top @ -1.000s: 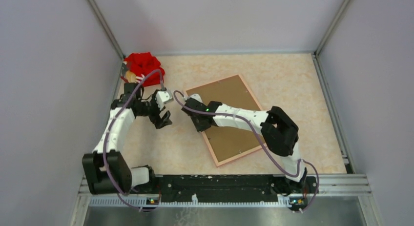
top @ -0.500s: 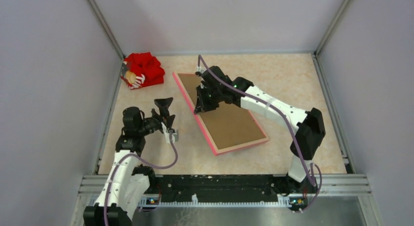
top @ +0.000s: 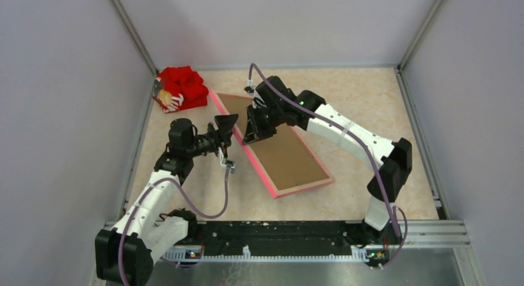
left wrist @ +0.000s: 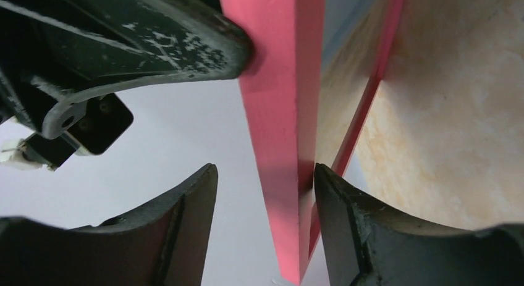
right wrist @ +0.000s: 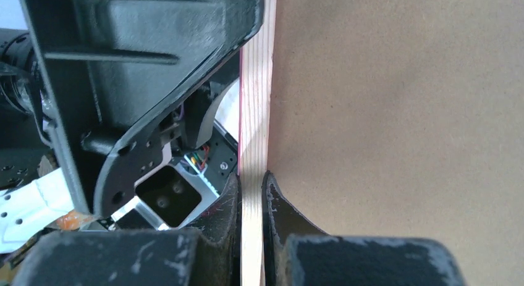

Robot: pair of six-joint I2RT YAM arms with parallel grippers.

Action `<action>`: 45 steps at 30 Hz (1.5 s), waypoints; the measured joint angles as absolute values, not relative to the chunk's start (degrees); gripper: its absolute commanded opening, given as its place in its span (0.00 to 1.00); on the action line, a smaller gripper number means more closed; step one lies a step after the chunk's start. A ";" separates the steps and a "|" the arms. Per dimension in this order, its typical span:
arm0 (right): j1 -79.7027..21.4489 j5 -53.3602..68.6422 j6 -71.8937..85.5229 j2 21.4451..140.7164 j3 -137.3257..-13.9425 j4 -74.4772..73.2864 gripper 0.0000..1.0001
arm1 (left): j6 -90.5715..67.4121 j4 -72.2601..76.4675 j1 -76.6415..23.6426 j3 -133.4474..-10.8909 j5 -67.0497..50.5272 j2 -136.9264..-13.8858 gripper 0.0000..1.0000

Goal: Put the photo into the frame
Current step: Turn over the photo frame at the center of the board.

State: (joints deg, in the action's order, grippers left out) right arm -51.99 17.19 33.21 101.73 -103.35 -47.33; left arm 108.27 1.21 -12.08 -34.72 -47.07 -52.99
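Arms angled inward over desk (top: 371, 100), right end effector (right wrist: 252, 190) pinching raised rail of frame (top: 262, 175), left end effector (left wrist: 266, 175) splayed wide astride same rail, I read frame as tilted.

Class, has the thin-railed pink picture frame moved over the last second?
Yes. The pink picture frame swung left, its far end now near the fixed red bundle.

1. Your top view looks steeply down from behind, far off, covering the whole surface (top: 358, 88).
2. Your wrist views sit very close, sharing one rail of the frame (left wrist: 281, 144), from opposite faces.
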 measured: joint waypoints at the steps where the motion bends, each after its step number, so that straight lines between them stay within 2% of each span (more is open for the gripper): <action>1: -51.99 17.23 33.06 101.73 -103.77 -47.83 0.00 | 109.71 0.23 -12.34 -35.55 -46.59 -53.74 0.57; 4: -51.99 17.19 32.58 101.73 -104.99 -49.36 0.00 | 112.84 -4.60 -12.91 -38.85 -44.91 -56.03 0.42; 5: -51.99 17.04 32.42 101.73 -105.32 -49.69 0.12 | 113.43 -5.91 -13.13 -39.77 -44.18 -56.73 0.38; 7: -51.96 16.34 31.86 101.73 -106.30 -50.94 0.42 | 114.54 -8.80 -13.65 -41.60 -43.07 -58.08 0.33; 10: -52.01 14.70 30.17 102.10 -109.89 -54.08 0.60 | 114.06 -13.69 -14.70 -45.32 -41.56 -60.34 0.26; 15: -52.01 10.37 25.54 103.79 -125.60 -60.45 0.75 | 111.87 -20.58 -16.86 -53.15 -38.13 -65.34 0.26; 20: -53.45 4.05 20.67 104.99 -136.16 -67.07 0.77 | 109.80 -24.80 -19.09 -59.42 -36.12 -68.58 0.27; 26: -57.32 -4.80 17.96 104.40 -125.99 -71.75 0.77 | 106.83 -28.21 -19.73 -62.94 -35.48 -69.41 0.29; 32: -58.87 -7.97 16.60 101.54 -117.93 -72.97 0.77 | 103.04 -30.24 -19.73 -65.17 -35.59 -69.43 0.29; 38: -60.90 -13.76 15.70 95.55 -116.64 -73.58 0.71 | 99.66 -30.85 -19.73 -66.22 -35.70 -69.45 0.30; 45: -63.44 -21.34 13.65 95.04 -113.95 -73.49 0.68 | 95.81 -31.46 -19.73 -68.29 -35.70 -69.82 0.30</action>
State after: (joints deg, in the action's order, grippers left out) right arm -63.44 -21.34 13.65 95.04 -113.95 -73.49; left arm 95.81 -31.46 -19.73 -68.29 -35.70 -69.82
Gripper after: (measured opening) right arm 0.690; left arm 0.362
